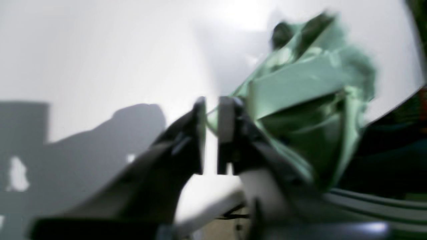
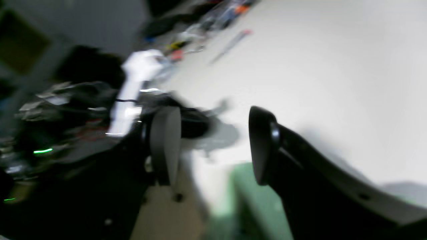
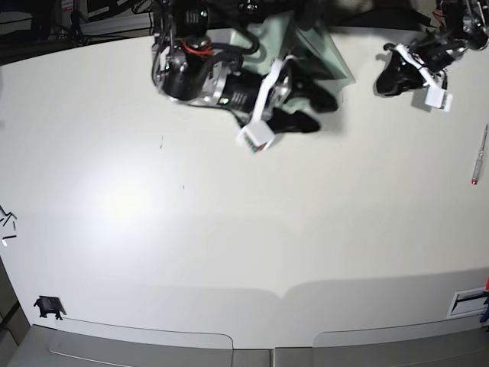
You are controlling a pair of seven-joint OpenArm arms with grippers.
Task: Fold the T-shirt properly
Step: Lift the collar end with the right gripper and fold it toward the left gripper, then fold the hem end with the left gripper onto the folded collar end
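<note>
The pale mint-green T-shirt (image 3: 330,55) lies bunched at the far edge of the white table (image 3: 229,229), partly hidden by the right arm. In the left wrist view it is a crumpled heap (image 1: 300,100). My right gripper (image 3: 317,113) hovers just in front of it, open, with nothing between its fingers; in the right wrist view (image 2: 213,146) green cloth (image 2: 247,200) shows below it. My left gripper (image 3: 386,80) sits close beside the shirt. Its jaws (image 1: 211,133) are shut to a slit, with green showing beyond.
A pen with a red tip (image 3: 479,157) lies near the table's right edge. A small black object (image 3: 48,307) sits at the front left corner. Blurred clutter (image 2: 186,43) lies beyond the table's edge.
</note>
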